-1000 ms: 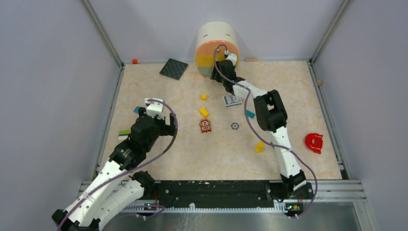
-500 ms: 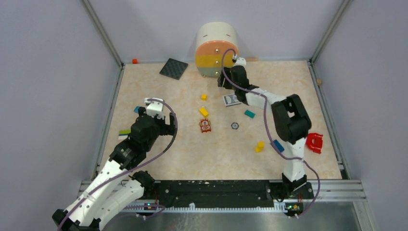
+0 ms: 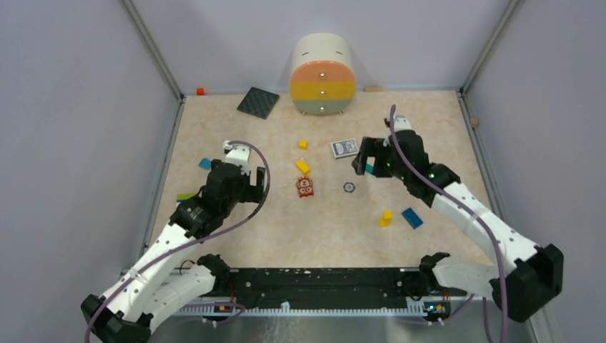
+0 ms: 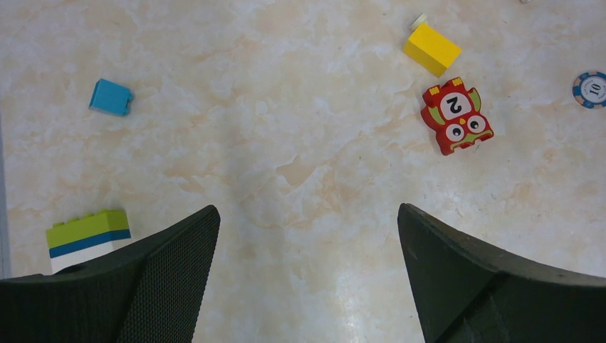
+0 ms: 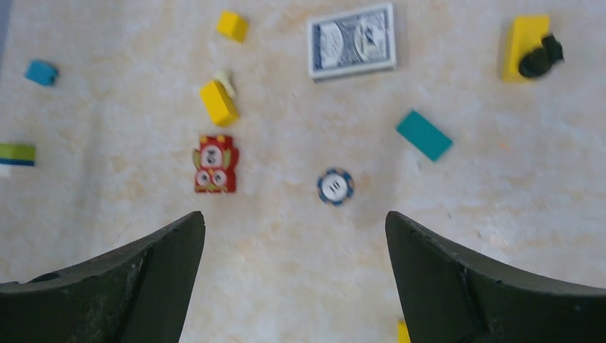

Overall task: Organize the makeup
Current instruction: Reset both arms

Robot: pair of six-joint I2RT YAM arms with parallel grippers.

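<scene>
Right, only one makeup item shows anywhere: the black square compact [image 3: 258, 102]. It lies flat at the far edge of the table [image 3: 300, 236], left of centre, near the drawer unit [image 3: 322, 75] on its left side, not touching it. Brush, pencils, metal tool, pouch: none in view. All 3 drawer fronts look shut, so can't tell what's inside.

Left gripper [image 4: 307, 214]: fingers apart, nothing btwn them, hanging over bare table w/ a green-and-blue block [image 4: 89, 232] to its left and the red owl block [image 4: 456, 116] to its right. Right gripper [image 5: 294, 218]: fingers also apart, empty, over the mid-table clutter, i.e. poker chip [image 5: 335, 186], teal block [image 5: 424, 135], deck of cards [image 5: 351, 41]. None of that is task stuff.

Key relation: the compact lies farther out than both grippers. From the left gripper it's nearly straight ahead, a touch right. From the right gripper it's well off to the far left, w/ the cards roughly on that line. So the left arm is nearer and prob. the better pick. The compact is square, so no long axis, but it sits corner-on to the arms, like a diamond. The wrist would likely need to rotate to meet its flat edges. It looks thin and low, so a pinch from above may slip.
</scene>
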